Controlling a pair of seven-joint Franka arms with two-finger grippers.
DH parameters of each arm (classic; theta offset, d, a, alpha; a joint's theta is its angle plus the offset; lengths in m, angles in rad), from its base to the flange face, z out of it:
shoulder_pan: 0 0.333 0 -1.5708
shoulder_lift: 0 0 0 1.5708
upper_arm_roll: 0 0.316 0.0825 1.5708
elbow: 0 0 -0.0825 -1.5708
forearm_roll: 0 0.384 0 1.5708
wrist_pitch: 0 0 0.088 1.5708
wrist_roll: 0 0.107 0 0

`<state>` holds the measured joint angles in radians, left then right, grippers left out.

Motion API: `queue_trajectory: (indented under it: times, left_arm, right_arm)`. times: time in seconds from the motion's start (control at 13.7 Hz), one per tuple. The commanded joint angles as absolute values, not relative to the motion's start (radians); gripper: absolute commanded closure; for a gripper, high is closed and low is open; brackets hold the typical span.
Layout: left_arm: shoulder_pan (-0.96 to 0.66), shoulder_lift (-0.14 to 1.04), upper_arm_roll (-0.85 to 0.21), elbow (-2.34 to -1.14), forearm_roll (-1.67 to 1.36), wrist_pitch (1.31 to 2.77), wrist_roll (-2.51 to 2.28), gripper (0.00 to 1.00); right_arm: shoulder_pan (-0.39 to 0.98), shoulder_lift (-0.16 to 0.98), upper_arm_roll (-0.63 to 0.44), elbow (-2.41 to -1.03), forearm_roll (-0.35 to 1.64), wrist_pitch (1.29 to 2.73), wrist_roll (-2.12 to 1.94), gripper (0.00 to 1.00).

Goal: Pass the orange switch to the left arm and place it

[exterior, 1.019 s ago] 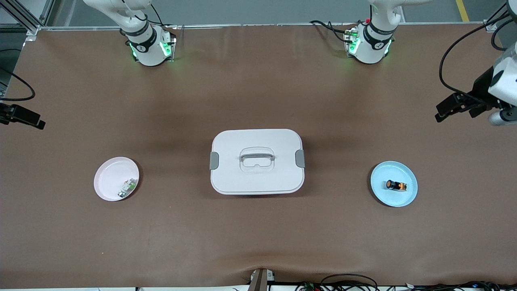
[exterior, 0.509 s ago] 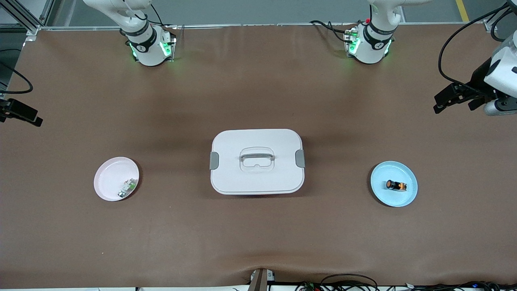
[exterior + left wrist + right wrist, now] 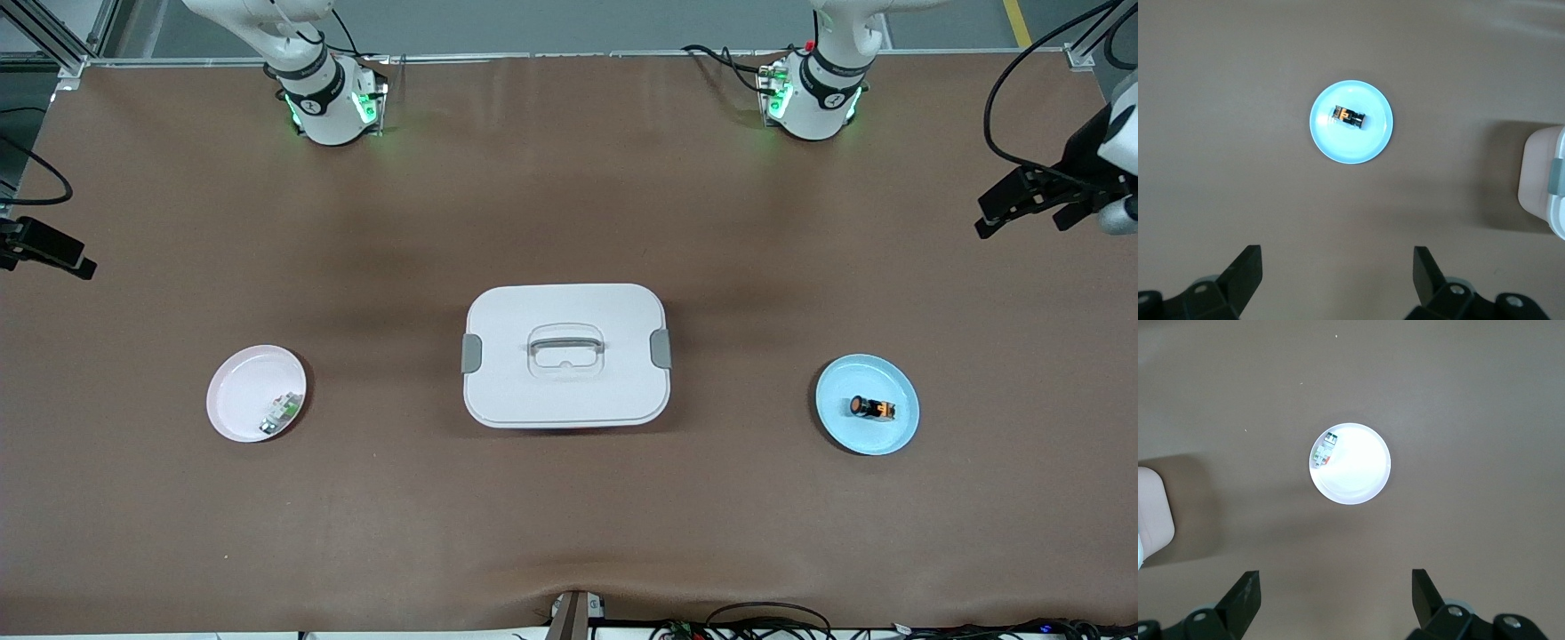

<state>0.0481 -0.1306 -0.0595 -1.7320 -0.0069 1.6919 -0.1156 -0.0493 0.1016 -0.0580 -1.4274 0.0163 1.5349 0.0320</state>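
- Front view: you are seeing the orange switch [image 3: 870, 408] lying in the blue plate [image 3: 845, 427], toward the left arm's end, well apart from the box [image 3: 565, 391].
- Left wrist view: the left gripper [image 3: 1338, 277] is hanging wide, empty, over bare table near the plate.
- Right wrist view: the right gripper [image 3: 1336, 599] is spreading wide near the pink plate [image 3: 1361, 477].

The brown matte tabletop [image 3: 569, 204] carries three items directly. A white rounded-rectangular lidded box [image 3: 565, 356] sits at centre. A round pink plate [image 3: 244, 391] lies at 9 o'clock from the box, a round light-blue plate [image 3: 867, 428] at 3 o'clock, both well apart from it.
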Motion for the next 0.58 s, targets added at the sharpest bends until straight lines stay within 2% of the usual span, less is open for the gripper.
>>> queue_trajectory:
  times: [0.0, 0.51]
  left_arm:
    - [0.054, -0.123, -0.063, -1.723, -0.021, 1.684, -0.077, 0.0]
    - [0.052, -0.06, -0.069, -1.68, -0.025, 1.678, -0.075, 0.0]
  right_arm:
    - [-0.054, 0.077, -0.057, -1.443, 0.028, 1.542, 0.032, 0.0]
    - [-0.054, 0.066, -0.057, -1.456, 0.028, 1.542, 0.032, 0.0]
